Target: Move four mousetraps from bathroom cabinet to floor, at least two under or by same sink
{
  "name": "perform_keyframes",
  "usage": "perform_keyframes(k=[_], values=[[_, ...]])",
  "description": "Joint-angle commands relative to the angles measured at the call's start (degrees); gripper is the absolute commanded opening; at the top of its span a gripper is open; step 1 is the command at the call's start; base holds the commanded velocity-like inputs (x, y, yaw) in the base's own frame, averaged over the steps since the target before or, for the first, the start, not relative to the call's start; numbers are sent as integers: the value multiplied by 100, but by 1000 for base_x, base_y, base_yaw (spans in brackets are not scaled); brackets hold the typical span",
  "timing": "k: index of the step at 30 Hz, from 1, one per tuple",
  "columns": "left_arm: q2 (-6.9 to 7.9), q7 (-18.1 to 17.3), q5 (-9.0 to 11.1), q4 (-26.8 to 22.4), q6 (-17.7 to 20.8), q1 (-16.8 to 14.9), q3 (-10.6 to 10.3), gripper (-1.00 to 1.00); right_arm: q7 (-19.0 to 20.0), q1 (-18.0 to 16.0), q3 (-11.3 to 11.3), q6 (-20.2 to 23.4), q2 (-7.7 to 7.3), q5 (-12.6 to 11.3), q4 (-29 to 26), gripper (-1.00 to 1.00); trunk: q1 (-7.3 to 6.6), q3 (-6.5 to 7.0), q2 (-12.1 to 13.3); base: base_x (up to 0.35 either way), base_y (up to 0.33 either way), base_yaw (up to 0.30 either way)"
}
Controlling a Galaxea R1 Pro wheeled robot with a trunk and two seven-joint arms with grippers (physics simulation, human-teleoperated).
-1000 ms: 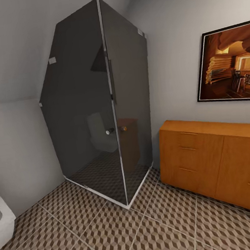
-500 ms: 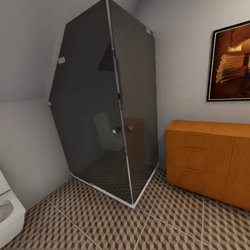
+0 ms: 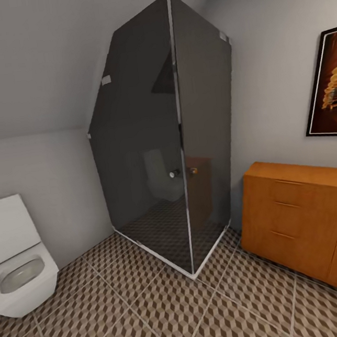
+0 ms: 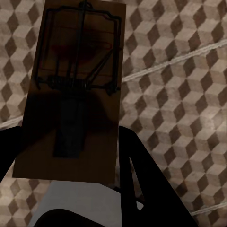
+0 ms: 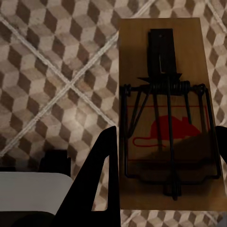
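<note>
Your left end effector [image 4: 71, 156] is pinching a mousetrap [image 4: 71, 90] between its dark fingers [image 4: 142, 179]; the board is lying in shadow, its wire bar toward the far end, away from the wrist. Beyond it, the cube-patterned floor [image 4: 179, 94] is passing under the trap with a pale grout line crossing it.

Your right end effector [image 5: 163, 179] is pinching a second trap [image 5: 165, 94], the fingers [image 5: 99, 175] closing on either long edge; the red mouse print [image 5: 168, 130] and the spring wire are facing the camera, and the floor is lying beyond, apart from the board.

Farther out, in the head view, you are facing a corner across the tiled floor [image 3: 155, 317]. A white toilet [image 3: 16, 261] is sitting at the left, a dark glass shower [image 3: 171, 147] is standing in the corner ahead, and the cabinet [image 3: 307, 225] is standing against the right wall, drawers closed, under a framed picture [image 3: 332, 85].
</note>
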Motion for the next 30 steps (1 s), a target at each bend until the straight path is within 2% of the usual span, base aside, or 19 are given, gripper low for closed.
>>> perform_keyframes(k=[1,8,22,25,30], values=[[-2,21,-27,-1,23,-5,22,-100,-9,-7,-23,12,1,47,9,-100,0,-6,-4,0,0,79],[-2,21,-27,-1,23,-5,19,-100,4,-6,-21,0,-5,50,9,-100,0,-6,-4,0,0,100],[-2,21,-27,-1,23,-5,20,-100,-17,-3,-20,1,-9,55,9,-100,0,-6,-4,0,0,281],[-2,21,-27,-1,23,-5,18,-100,-23,-3,-18,3,-7,93,9,-100,0,-6,-4,0,0,299],[-2,21,-27,-1,23,-5,18,-100,-38,-3,-20,4,8,288,9,-100,0,-6,-4,0,0,300]])
